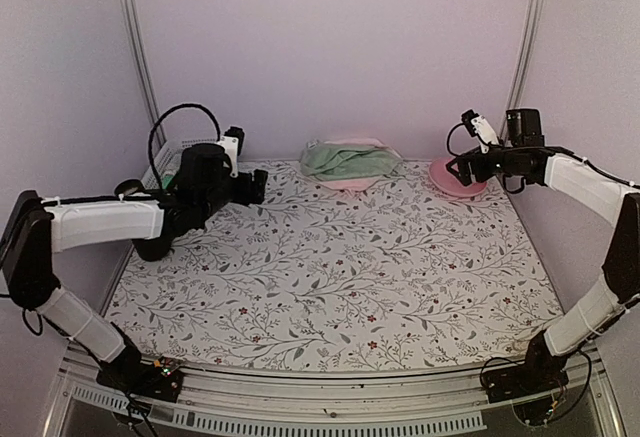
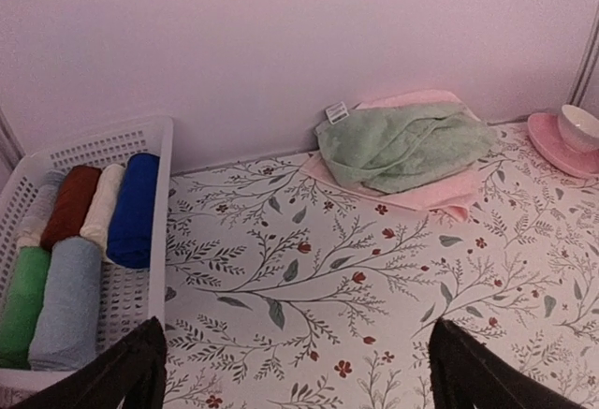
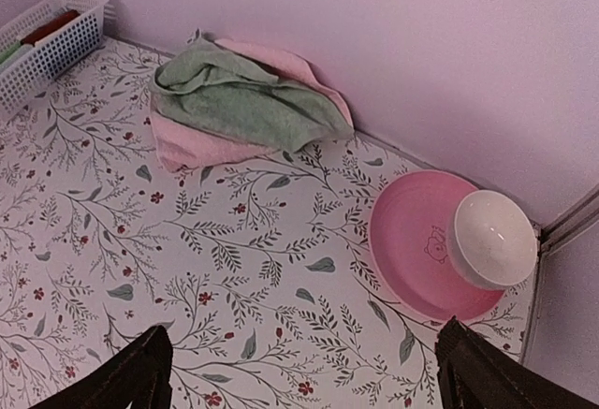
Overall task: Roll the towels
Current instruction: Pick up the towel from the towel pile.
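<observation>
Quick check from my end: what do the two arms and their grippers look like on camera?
The left arm and right arm share one build: white-covered links between chunky black joints. A thin black cable loops over the left wrist. The left gripper and right gripper each have two plain matte black fingers. No markings show.

Not much to read on my feeds, honestly. The mint green towel [image 2: 402, 147] has a little white tag [image 2: 336, 112] at its corner, but the print is too small for me to make out. The pink saucer [image 3: 402, 226] carries a tiny drawn figure [image 3: 436, 245], with no lettering I can read.
</observation>
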